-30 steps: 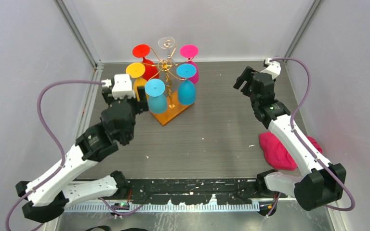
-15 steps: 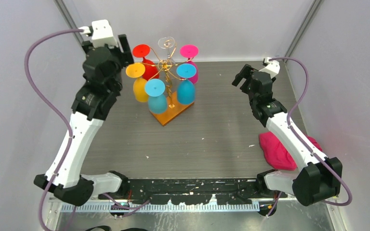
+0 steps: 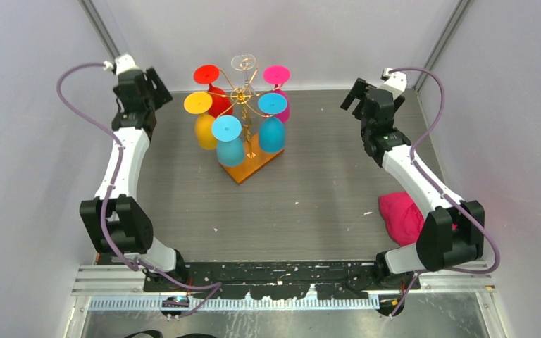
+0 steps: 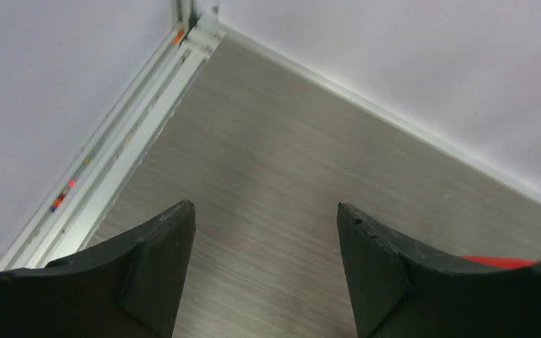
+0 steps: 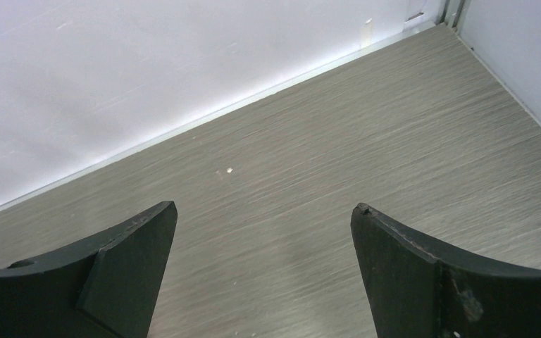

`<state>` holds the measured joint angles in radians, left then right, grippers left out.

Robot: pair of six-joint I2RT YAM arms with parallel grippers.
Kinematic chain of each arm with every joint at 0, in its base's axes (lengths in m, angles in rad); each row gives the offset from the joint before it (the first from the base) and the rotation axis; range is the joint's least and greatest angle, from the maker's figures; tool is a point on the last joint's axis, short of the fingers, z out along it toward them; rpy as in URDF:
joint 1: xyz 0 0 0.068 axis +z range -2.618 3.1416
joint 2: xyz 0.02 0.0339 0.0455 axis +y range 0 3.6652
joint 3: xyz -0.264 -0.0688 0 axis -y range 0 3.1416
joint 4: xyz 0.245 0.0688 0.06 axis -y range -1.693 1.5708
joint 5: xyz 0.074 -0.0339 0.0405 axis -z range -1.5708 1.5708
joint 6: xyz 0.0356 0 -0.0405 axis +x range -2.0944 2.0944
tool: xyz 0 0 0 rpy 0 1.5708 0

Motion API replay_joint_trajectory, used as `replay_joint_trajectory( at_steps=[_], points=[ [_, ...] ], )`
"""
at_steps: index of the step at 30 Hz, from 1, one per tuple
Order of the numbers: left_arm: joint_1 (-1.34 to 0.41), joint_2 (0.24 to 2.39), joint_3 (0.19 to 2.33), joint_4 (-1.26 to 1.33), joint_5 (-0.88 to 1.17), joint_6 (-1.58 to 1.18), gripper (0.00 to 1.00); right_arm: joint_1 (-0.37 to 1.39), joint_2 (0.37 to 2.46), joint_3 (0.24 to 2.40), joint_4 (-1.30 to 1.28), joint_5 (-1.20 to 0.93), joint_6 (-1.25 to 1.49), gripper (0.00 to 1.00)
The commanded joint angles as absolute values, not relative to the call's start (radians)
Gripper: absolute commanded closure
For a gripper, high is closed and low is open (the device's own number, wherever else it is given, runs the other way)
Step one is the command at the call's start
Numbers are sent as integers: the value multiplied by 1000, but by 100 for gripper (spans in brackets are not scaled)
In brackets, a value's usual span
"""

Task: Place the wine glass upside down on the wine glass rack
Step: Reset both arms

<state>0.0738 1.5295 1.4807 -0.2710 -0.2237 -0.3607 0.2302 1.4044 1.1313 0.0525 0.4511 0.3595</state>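
The wine glass rack, gold wire on an orange-brown base, stands at the back middle of the table. Several wine glasses hang upside down on it: red, clear, pink, yellow-orange and two blue ones. My left gripper is open and empty near the far left corner, apart from the rack. A red sliver shows past its right finger. My right gripper is open and empty over bare table at the far right.
A crumpled pink cloth lies at the right edge beside the right arm. White walls close the table on the left, back and right, with metal rails along their foot.
The left arm has swung away from the yellow-orange glass beside the rack, down and back to the far left corner. The right gripper has drifted slightly back and opened wider.
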Motion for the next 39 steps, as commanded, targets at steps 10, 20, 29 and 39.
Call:
replay_joint_trajectory(
  at_steps=[10, 20, 29, 39],
  points=[
    [93, 1507, 1088, 309, -279, -318, 24, 137, 1566, 1149, 284, 438, 344, 0],
    [92, 1424, 870, 358, -283, -308, 23, 126, 1627, 1136, 406, 326, 457, 0],
    [91, 1429, 735, 396, -226, -407, 22, 127, 1637, 1120, 462, 336, 450, 0],
    [92, 1449, 745, 323, -324, -416, 0, 126, 1664, 1113, 476, 364, 469, 0]
  ],
)
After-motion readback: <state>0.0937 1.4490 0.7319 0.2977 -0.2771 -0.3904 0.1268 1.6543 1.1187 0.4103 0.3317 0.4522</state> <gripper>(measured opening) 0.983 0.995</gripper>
